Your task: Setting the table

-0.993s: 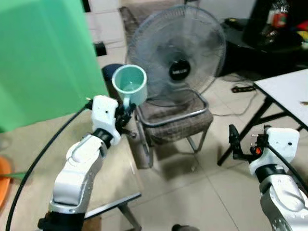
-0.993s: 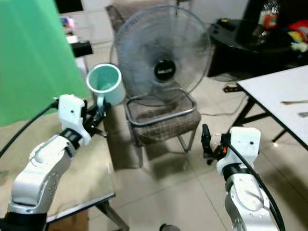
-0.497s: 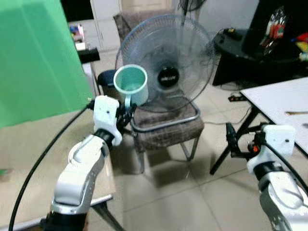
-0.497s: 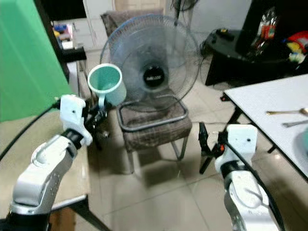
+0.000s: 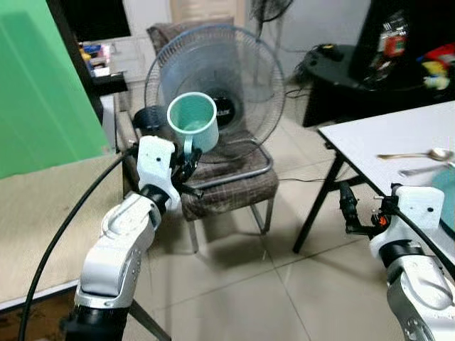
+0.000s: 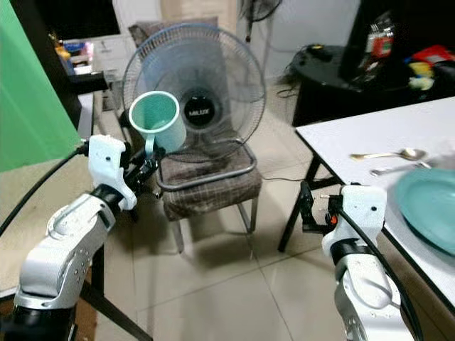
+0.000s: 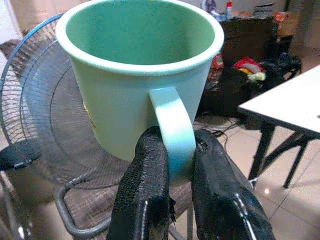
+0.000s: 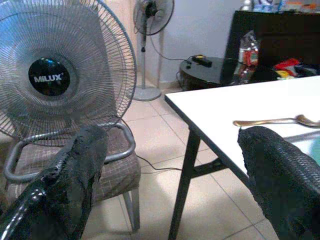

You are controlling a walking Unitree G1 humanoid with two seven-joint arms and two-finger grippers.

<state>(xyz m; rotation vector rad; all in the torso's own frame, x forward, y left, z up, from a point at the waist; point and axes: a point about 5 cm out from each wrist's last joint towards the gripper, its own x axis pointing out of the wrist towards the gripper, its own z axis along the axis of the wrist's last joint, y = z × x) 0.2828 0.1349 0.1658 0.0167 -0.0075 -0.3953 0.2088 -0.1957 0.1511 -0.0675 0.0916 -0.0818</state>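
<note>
View swung right, white counter [image 6: 355,135] now at right | left tool [image 7: 170,165] clamped on green mug [image 7: 137,75] handle; light, rigid, slick plastic judged | right tool [image 8: 170,165] spread, empty.

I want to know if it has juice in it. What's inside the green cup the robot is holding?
The green cup, pinched by its handle in the left gripper, looks empty as far down its green walls as shows. Its very bottom is hidden by the rim.

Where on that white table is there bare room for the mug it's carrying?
The white table is bare from its near corner up to the spoon. Beyond that it is crowded: spoon, a second utensil, then the teal plate. The left gripper holds the mug.
</note>
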